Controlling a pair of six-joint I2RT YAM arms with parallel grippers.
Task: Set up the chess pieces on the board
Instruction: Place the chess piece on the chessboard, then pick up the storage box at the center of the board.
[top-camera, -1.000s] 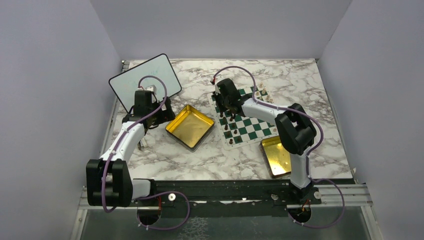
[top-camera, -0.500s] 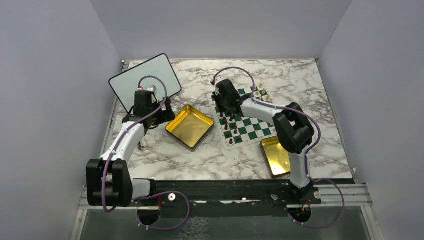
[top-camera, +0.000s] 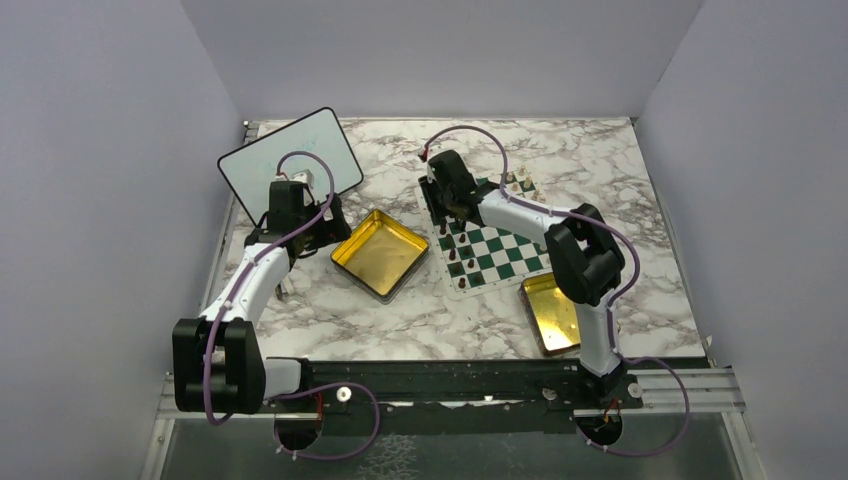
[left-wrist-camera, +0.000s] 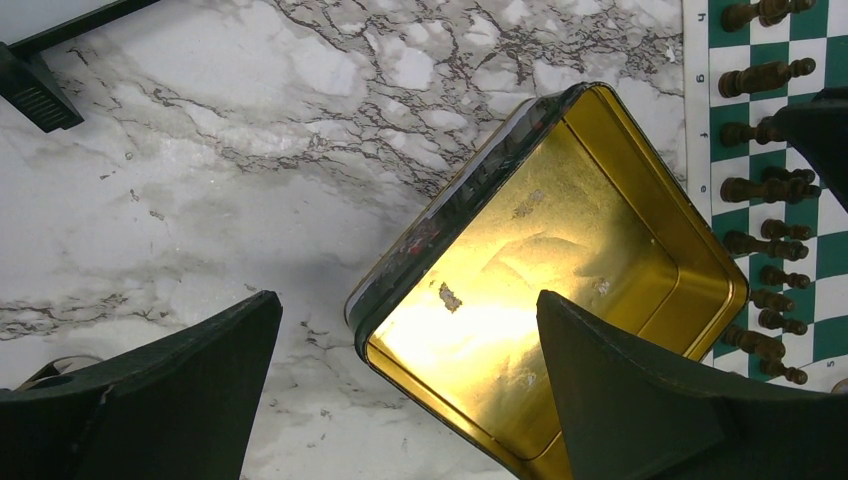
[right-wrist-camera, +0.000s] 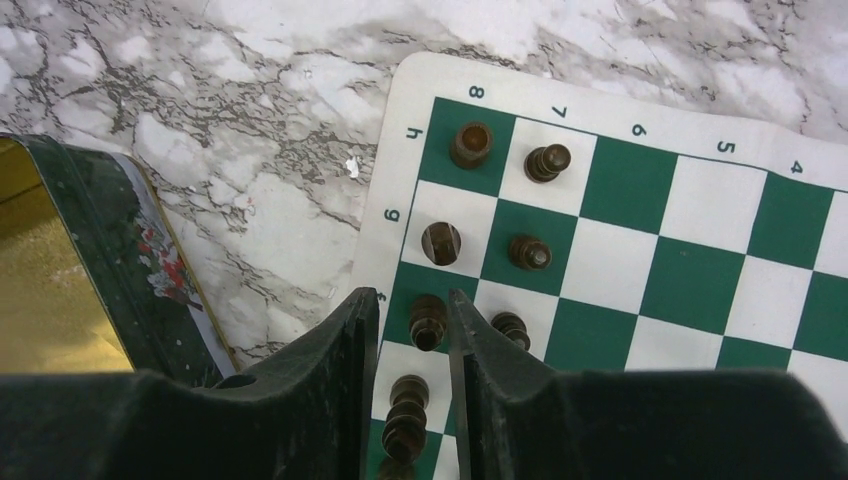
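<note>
The right tool (right-wrist-camera: 412, 298) stood slightly parted around a dark piece (right-wrist-camera: 428, 322) in the edge row of the board (right-wrist-camera: 700, 200) (the left tool (left-wrist-camera: 407, 300) gaped wide above a tin (left-wrist-camera: 560, 230)), and this light, hard, tippy piece seemed best pinched at its neck.

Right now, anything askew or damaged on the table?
The green and white checkered board lies rotated against the edges of the marble table. The open gold square tin beside it sits cornerwise too, with small scuffs on its floor. The dark brown chess pieces look upright; nothing spilled.
</note>
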